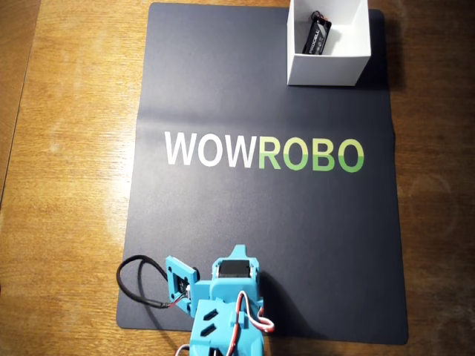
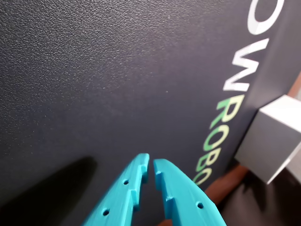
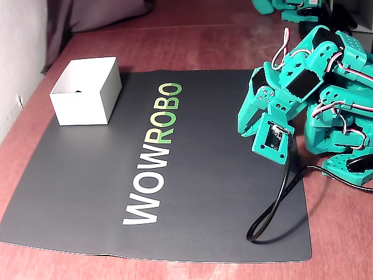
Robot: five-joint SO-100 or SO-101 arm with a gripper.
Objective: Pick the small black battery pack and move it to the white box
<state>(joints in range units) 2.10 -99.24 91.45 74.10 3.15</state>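
The small black battery pack (image 1: 317, 37) lies tilted inside the white box (image 1: 326, 70) at the mat's far right corner in the overhead view. The box walls hide it in the fixed view, where the white box (image 3: 81, 108) stands at the far left. In the wrist view the box (image 2: 270, 141) shows at the right edge. My teal gripper (image 2: 151, 162) hangs just above the bare mat with its fingertips nearly touching and nothing between them. The arm (image 1: 230, 297) is folded back at the mat's near edge, far from the box.
A dark mat (image 1: 223, 89) with WOWROBO lettering (image 1: 263, 150) covers the wooden table (image 1: 67, 148). A black cable (image 3: 274, 216) loops from the wrist camera onto the mat beside the arm. More teal robot parts (image 3: 344, 128) stand at the right in the fixed view.
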